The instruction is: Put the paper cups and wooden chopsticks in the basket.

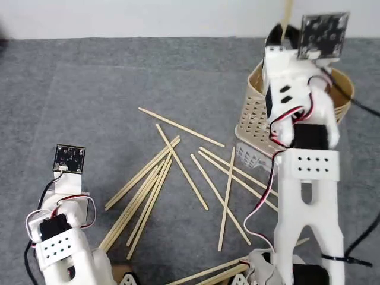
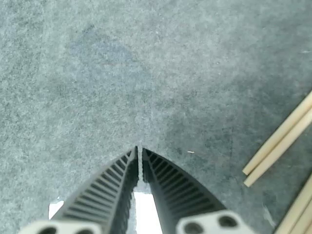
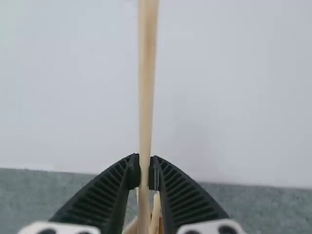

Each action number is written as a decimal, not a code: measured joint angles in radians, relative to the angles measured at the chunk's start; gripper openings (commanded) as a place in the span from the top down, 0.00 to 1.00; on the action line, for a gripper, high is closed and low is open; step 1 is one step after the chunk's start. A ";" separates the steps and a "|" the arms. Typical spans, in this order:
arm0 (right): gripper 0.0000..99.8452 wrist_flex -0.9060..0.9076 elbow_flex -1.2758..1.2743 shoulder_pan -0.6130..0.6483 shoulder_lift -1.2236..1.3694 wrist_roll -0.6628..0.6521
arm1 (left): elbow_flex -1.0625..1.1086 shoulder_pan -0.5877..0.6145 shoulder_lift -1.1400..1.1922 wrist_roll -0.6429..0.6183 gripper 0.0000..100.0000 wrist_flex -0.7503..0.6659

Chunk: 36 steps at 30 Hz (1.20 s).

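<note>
right gripper point(image 3: 145, 173) clamped on chopstick point(image 3: 147, 73), long axis upright over basket point(image 1: 252, 116) | left gripper point(image 2: 140, 158) closed, empty

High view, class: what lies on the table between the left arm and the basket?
Loose wooden chopsticks, scattered on the grey mat; the high view shows them between the left arm and the basket.

Here's the flat grey felt-like table covering point(image 1: 107, 89), fuzzy and mottled, spreading across the whole work surface under soft, even light. Along its far edge a plain white wall point(image 1: 148, 18) rises, meeting the grey in a straight line.
</note>
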<state>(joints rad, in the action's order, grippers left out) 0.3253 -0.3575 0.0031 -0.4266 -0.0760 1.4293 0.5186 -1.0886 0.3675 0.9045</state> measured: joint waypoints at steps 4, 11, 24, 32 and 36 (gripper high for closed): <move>0.99 -0.103 -0.146 -0.012 0.000 0.000 | 0.000 0.000 0.000 0.000 0.98 0.000; 0.94 -0.018 -0.146 -0.014 0.000 0.000 | 0.000 0.000 0.000 0.000 0.98 0.000; 0.84 0.496 0.210 0.009 0.000 0.002 | 0.000 0.000 0.000 0.000 0.98 0.000; 0.84 0.901 0.313 0.124 0.000 0.003 | 0.008 0.000 0.000 0.000 0.98 0.000; 0.84 1.089 0.313 0.175 0.000 0.003 | 0.008 0.000 0.000 0.000 0.98 0.000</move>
<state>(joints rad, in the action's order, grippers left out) 1.4147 -0.0445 0.1780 -0.4266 -0.0729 1.4369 0.5186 -1.0886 0.3675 0.9045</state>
